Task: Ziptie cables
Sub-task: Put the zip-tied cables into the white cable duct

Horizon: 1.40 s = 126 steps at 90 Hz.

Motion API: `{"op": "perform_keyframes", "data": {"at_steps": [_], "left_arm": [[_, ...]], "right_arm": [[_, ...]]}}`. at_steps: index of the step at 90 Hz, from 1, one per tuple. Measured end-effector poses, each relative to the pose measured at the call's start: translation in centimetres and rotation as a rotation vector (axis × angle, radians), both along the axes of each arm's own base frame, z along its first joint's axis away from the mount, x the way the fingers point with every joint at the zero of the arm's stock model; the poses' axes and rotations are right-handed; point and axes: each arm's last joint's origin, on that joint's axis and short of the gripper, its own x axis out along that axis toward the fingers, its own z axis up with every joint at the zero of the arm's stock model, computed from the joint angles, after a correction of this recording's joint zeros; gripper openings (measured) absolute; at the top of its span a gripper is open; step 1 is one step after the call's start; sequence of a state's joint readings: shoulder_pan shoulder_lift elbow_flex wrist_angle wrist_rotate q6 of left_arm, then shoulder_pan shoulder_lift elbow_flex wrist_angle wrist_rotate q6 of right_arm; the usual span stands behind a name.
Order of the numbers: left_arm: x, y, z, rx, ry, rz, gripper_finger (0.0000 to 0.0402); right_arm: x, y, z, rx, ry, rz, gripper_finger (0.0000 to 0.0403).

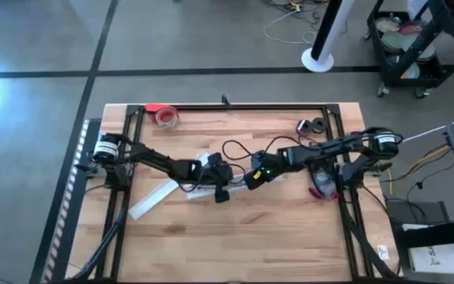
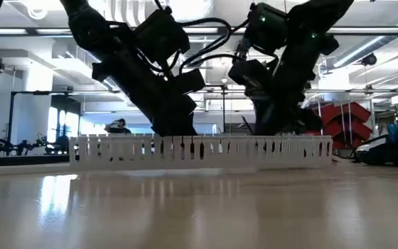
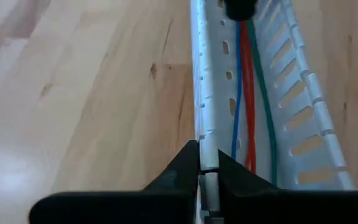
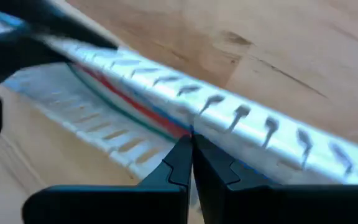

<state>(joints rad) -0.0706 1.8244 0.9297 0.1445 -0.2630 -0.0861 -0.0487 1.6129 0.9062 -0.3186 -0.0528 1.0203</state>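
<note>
On my left wrist feed the left gripper (image 3: 208,167) has its two fingers pinched together on one slotted side wall of the white cable tray (image 3: 211,93), the wall held thin between the tips. The cables (image 3: 248,87) lie inside that tray along its length: I see a blue, a red and a green wire side by side, running under a dark shape at the far end that I cannot make out.

On the right wrist feed the right gripper (image 4: 191,155) is closed down inside the tray (image 4: 241,115), fingertips nearly meeting at the wires. The red and green wires (image 4: 126,98) run along the channel just beyond it.

From above, both grippers meet near the middle of the desk (image 1: 235,244), the left gripper (image 1: 217,183) and right gripper (image 1: 252,177) close together, with the tray (image 1: 203,188) between them. From table height the tray (image 2: 199,149) stands as a long comb-like wall with both arms coming down behind it.

A red tape roll (image 1: 166,116) lies near the far left corner, and a white strip (image 1: 150,201) lies left of the grippers.
</note>
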Motion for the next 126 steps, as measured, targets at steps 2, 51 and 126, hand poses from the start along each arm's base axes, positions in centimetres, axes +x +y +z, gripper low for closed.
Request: {"op": "perform_keyframes", "data": {"at_steps": [2, 51, 126], "left_arm": [[0.1, -0.1, 0.1, 0.004, 0.0, -0.002, 0.0], [0.4, -1.0, 0.8, 0.101, 0.011, 0.036, 0.0], [0.0, -2.7, 1.1, 0.403, 0.102, -0.013, 0.0]], "right_arm": [[-0.1, -0.1, 0.1, 0.0, 0.004, -0.002, 0.0], [-0.1, -0.6, 0.9, 0.007, -0.001, -0.052, 0.0], [0.8, -0.8, 2.9, 0.014, 0.011, -0.058, 0.0]]}}
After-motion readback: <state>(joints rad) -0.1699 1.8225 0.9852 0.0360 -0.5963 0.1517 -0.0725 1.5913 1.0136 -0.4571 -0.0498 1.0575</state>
